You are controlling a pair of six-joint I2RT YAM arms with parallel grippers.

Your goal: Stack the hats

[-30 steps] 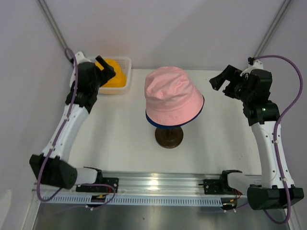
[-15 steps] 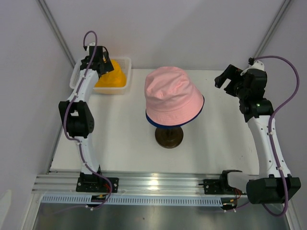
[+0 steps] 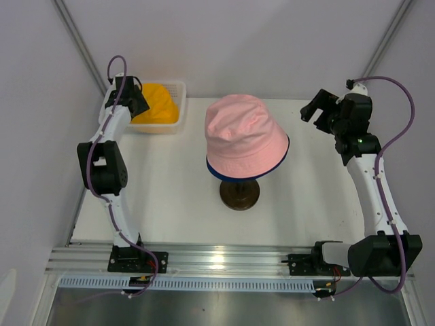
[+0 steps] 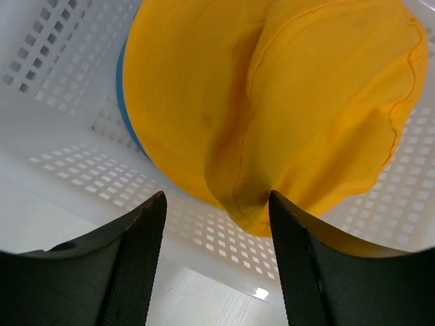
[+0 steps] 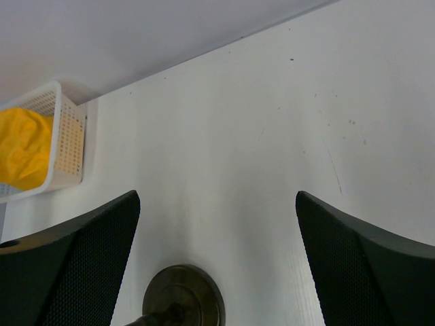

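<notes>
Left gripper [image 4: 216,204] hangs spread over the yellow hat [image 4: 272,102] in the basket [image 4: 68,163], at ten o'clock from the pink hat [image 3: 243,136]. Only its wrist view shows a light blue hat [image 4: 124,88] edging out beneath the yellow. Right gripper [image 5: 214,204], wide and empty, sits at two o'clock. Pink covers a dark blue hat [image 3: 221,176] on the stand [image 3: 239,193].

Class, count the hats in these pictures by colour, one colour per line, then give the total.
Pink hat: 1
Dark blue hat: 1 (only its brim shows, under the pink one)
Yellow-orange hat: 1
Light blue hat: 1 (a sliver under the yellow-orange one)
Total: 4
</notes>
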